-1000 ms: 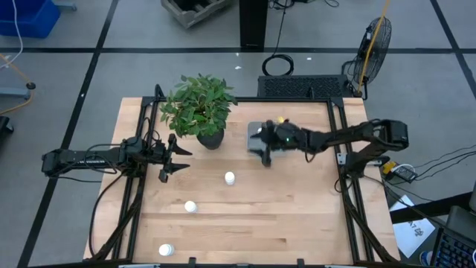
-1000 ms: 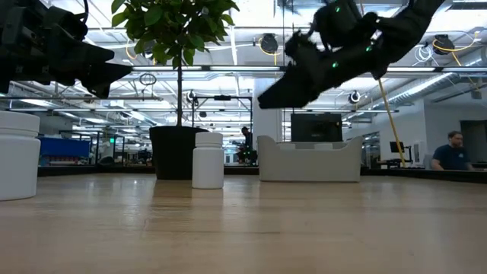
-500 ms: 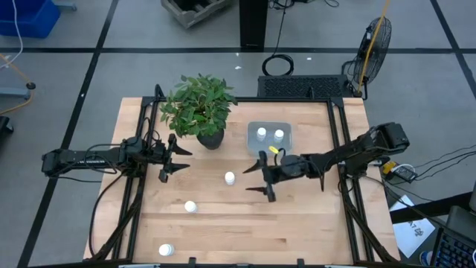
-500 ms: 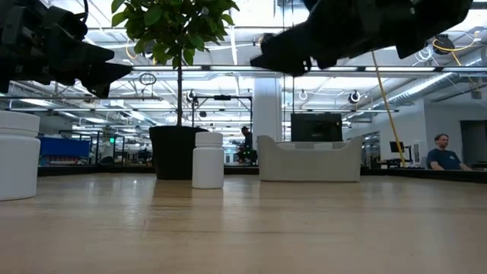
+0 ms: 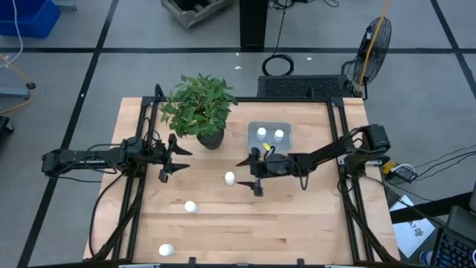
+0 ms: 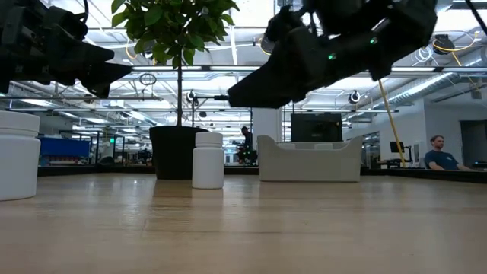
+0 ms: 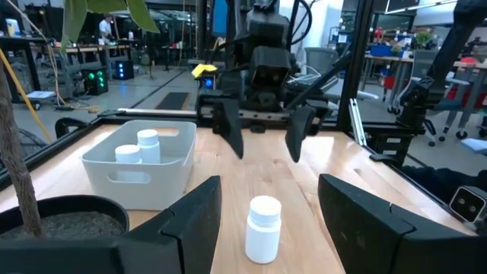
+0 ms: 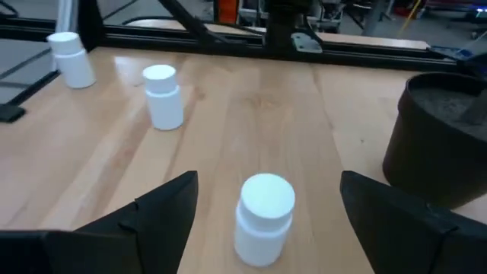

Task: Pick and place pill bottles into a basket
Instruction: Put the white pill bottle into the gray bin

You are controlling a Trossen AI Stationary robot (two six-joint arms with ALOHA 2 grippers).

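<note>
Two white pill bottles (image 5: 261, 133) stand in the pale basket (image 5: 270, 137) at the table's far middle. Three more stand on the table: one in the middle (image 5: 230, 178), one nearer (image 5: 190, 206), one by the near edge (image 5: 166, 250). My right gripper (image 5: 249, 176) is open and empty above the table, just right of the middle bottle (image 8: 262, 207), which stands a little ahead of its fingers. My left gripper (image 5: 173, 164) is open and empty, hovering left of that bottle (image 7: 263, 227).
A leafy plant in a dark pot (image 5: 210, 138) stands left of the basket, close behind the middle bottle. Black rails run along the table's left and right sides. A person (image 6: 440, 152) shows in the room behind the table.
My right gripper has left the basket and gone toward the table's near and left edges, to the middle bottle. The two bottles in the basket now show uncovered.
</note>
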